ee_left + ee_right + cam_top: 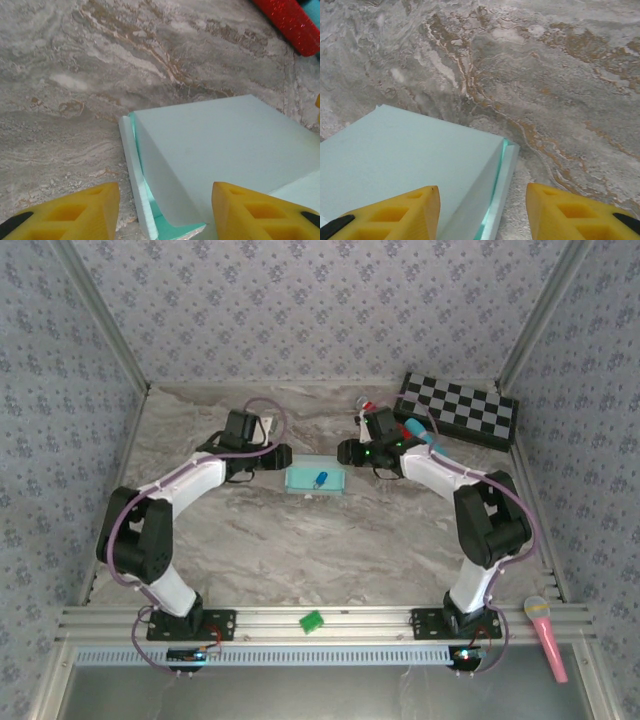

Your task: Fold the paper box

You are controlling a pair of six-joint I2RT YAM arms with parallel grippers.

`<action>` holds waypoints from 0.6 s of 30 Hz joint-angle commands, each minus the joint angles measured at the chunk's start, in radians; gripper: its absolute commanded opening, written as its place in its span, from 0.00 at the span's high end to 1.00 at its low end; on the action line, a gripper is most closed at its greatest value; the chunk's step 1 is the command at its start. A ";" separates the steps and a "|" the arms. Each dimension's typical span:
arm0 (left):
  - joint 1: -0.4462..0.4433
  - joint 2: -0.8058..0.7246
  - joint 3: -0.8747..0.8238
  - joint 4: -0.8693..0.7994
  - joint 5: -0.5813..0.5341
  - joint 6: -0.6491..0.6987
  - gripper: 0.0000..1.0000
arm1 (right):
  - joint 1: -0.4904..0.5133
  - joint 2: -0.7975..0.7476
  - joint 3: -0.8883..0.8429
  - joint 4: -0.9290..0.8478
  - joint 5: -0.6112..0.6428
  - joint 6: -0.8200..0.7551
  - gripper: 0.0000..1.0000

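The box [300, 478] lies on the table [300, 550] a little beyond its middle, long axis running left to right, and it sits directly between my two claws. My left claw [272, 458] is just off its left end and my right claw [347, 452] just off its right end, each about as near as the other. So each end falls to the arm on its own side.

From my left wrist, the box [215, 145] runs away to the right. Its near end is not closed: a flap curls over a gap that shows greener inside. My left claw [165, 202] is spread wide, holding nothing.

From my right wrist, the box [410, 150] runs off to the left, with a thin flap edge standing out at its end. My right claw [482, 205] is also spread and empty. I cannot tell whether either claw touches the card.

I judge the lid is what remains to be folded shut.
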 commanded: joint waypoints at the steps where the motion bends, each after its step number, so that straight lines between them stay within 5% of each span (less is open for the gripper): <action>1: -0.003 0.022 0.032 -0.018 0.036 0.017 0.48 | 0.008 0.023 0.035 -0.042 -0.016 -0.025 0.50; 18: -0.028 0.100 -0.039 0.050 0.027 -0.041 0.52 | 0.017 0.119 0.034 -0.056 -0.013 -0.030 0.51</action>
